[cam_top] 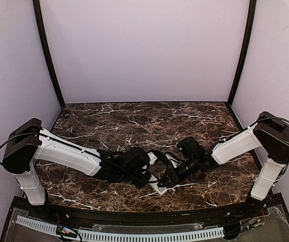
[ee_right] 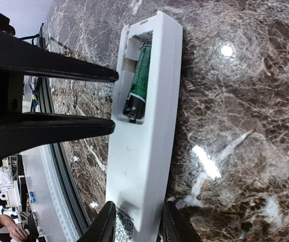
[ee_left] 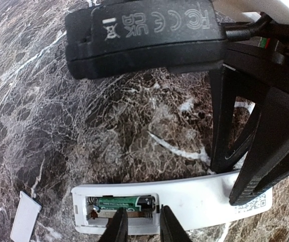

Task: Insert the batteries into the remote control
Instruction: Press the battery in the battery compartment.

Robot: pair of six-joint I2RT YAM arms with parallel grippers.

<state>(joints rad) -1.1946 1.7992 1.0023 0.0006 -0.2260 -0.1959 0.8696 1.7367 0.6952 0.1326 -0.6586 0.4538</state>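
The white remote control (ee_left: 199, 201) lies back-up on the marble, its battery compartment uncovered. One green battery (ee_left: 124, 203) sits in the far slot, and the near slot shows bare metal. My left gripper (ee_left: 140, 227) hovers over the compartment's near edge, open by a narrow gap with nothing between the fingers. In the right wrist view the remote control (ee_right: 144, 151) runs away from my right gripper (ee_right: 136, 224), which is closing on its labelled end. The green battery (ee_right: 139, 75) shows there too. From above, the remote control (cam_top: 159, 189) peeks out between both wrists.
A small white cover plate (ee_left: 25, 217) lies loose on the marble left of the remote. The table's near edge with its black rail (ee_right: 58, 166) runs close beside the remote. Both arms crowd the front middle of the table (cam_top: 134, 121).
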